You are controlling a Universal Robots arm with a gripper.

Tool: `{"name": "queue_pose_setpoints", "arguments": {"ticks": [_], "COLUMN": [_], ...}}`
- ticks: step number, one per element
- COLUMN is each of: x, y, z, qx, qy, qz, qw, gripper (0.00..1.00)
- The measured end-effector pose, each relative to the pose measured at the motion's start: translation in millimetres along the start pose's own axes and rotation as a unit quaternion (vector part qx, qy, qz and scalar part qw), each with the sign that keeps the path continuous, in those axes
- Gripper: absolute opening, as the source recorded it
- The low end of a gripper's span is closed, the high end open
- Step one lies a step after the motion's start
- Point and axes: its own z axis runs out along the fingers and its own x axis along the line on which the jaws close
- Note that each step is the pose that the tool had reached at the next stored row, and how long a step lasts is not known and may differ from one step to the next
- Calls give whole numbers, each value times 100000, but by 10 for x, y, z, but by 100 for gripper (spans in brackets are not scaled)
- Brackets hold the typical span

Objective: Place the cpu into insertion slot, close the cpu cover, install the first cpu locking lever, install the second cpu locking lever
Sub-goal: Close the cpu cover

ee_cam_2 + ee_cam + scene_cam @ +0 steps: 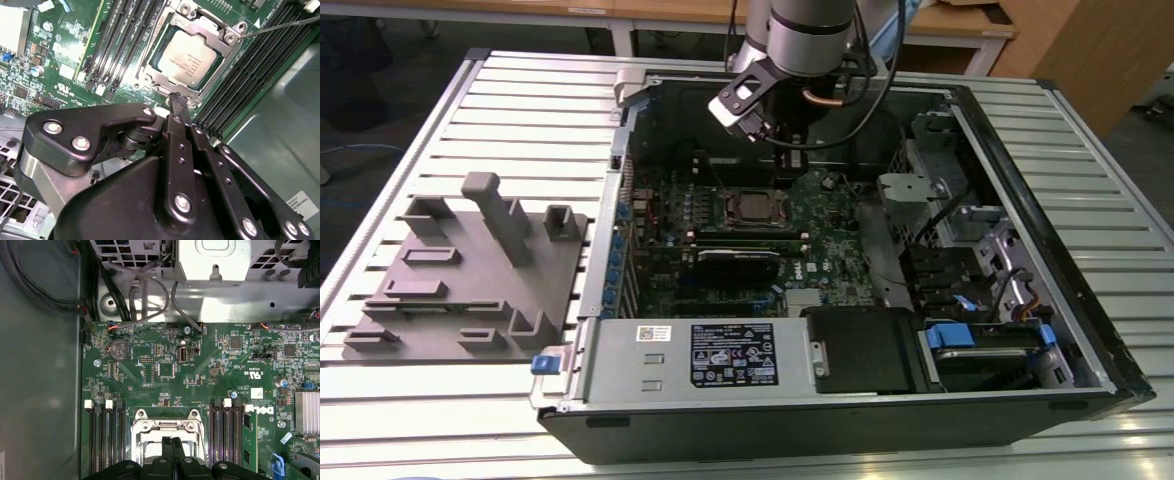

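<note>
The cpu (187, 54), a silvery square chip, lies in the insertion slot (148, 75) on the green motherboard (65, 45). The silvery metal cpu cover (219, 75) lies flat around the chip, which shows through its window. One thin locking lever (280, 24) juts out from a corner of the socket, away from the frame. My gripper (176, 100) is shut with nothing between its fingers, its tips hovering just over one edge of the socket. In the first wrist view the gripper (172, 441) hangs over the cover (167, 427). The exterior view has the gripper (783, 165) above the cpu (758, 206).
Black memory slots (245, 75) flank the socket on both sides. The open computer case (1067, 330) stands on a slatted metal table (480, 110), with its power supply (707, 355) in front. A grey fixture block (467, 270) sits at the exterior view's left.
</note>
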Motion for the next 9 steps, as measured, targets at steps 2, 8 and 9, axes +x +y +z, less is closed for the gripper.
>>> {"name": "queue_pose_setpoints", "arguments": {"ticks": [2,8,9], "x": [0,-1,-1], "y": [0,-52,-64], "z": [0,2,4], "qx": [160,167,169], "qy": [-4,-8,-12], "qz": [-2,-3,-3], "qw": [100000,100000,100000], "gripper": [10,10,10]}}
